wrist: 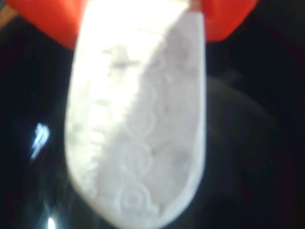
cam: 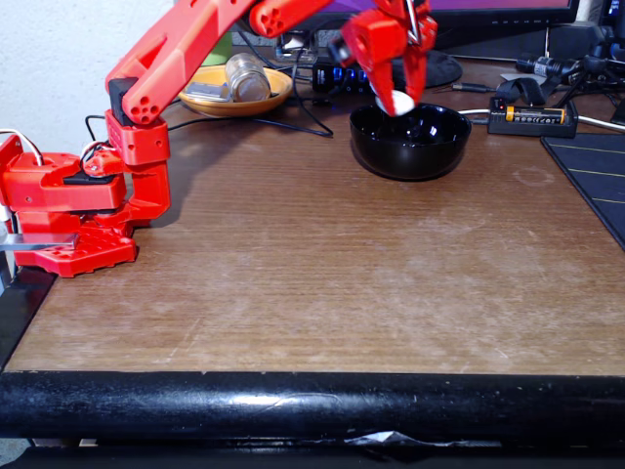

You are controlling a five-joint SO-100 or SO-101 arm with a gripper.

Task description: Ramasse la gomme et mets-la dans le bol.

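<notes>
Gripper [cam: 401,98] pinches the eraser [cam: 400,102] between nearly closed fingers just above the black bowl [cam: 410,147], held at its upper end; small, looks light and rubbery-firm, matte so probably grippy, unlikely to break if dropped.

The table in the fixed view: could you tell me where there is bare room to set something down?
The wide wooden stretch between the arm's base, the black bowl and the front edge is bare. The back is crowded: yellow dish, cables, battery holder; a dark mat fills the right.
</notes>
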